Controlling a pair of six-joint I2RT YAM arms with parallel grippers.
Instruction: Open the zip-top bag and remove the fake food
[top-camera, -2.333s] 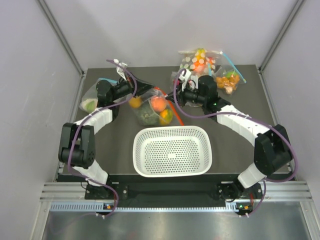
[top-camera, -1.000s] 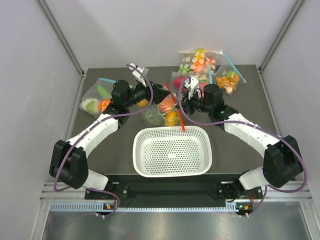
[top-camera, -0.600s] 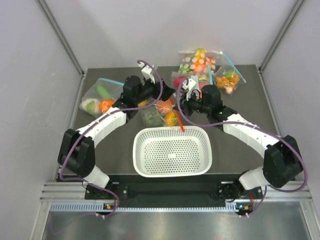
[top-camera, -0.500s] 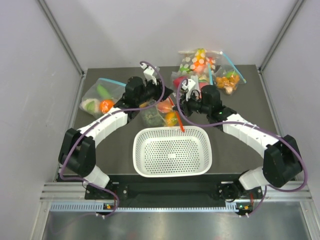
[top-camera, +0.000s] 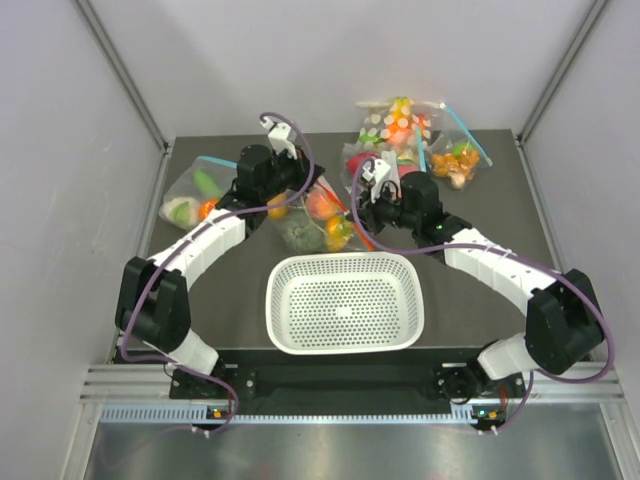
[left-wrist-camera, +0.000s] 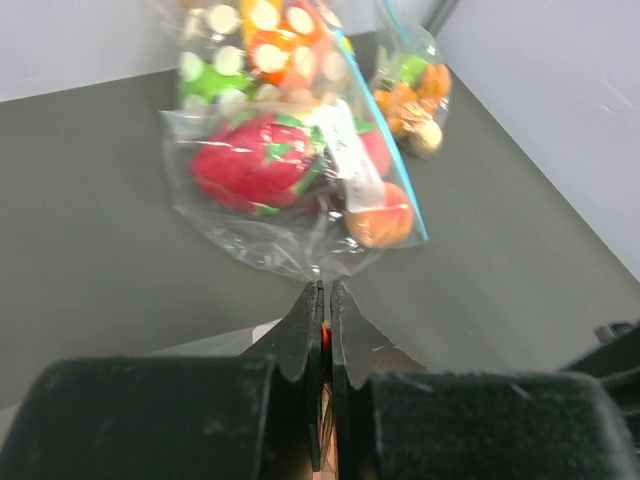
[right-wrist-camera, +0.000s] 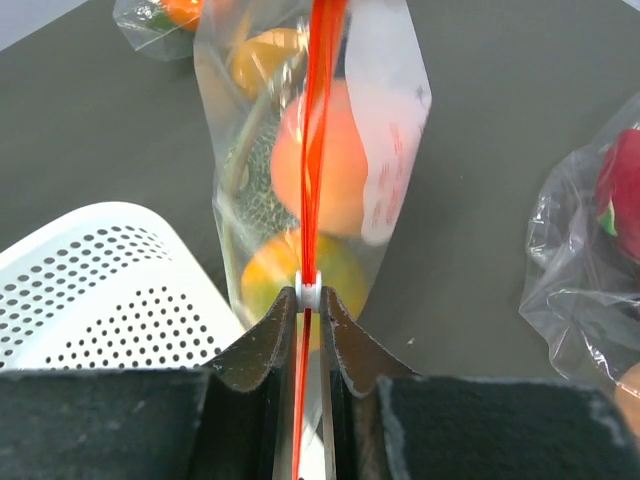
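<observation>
The zip-top bag (top-camera: 318, 218) lies behind the basket, and both grippers hold it by its red-orange zip strip (right-wrist-camera: 322, 120). My left gripper (top-camera: 298, 186) is shut on the strip's left end; a sliver of orange shows between its tips (left-wrist-camera: 326, 292). My right gripper (top-camera: 362, 208) is shut on the strip just below the white slider (right-wrist-camera: 308, 288). Inside the bag are the fake food: an orange-red peach (right-wrist-camera: 340, 160), a green melon (right-wrist-camera: 255, 165), a yellow-orange mango (right-wrist-camera: 270, 280) and a small orange (right-wrist-camera: 262, 55).
A white perforated basket (top-camera: 345, 302) sits in front of the bag. Blue-zipped bags of toy food lie at the left (top-camera: 192, 195) and at the back right (top-camera: 400, 122), (top-camera: 456, 160). Another one, with a red fruit (left-wrist-camera: 255, 165), lies just beyond my left gripper.
My left gripper swung right along the bag's mouth, then drew back left a little, still gripping. The bag shifted with it. My right gripper moved slightly right and toward the basket, still on the strip.
</observation>
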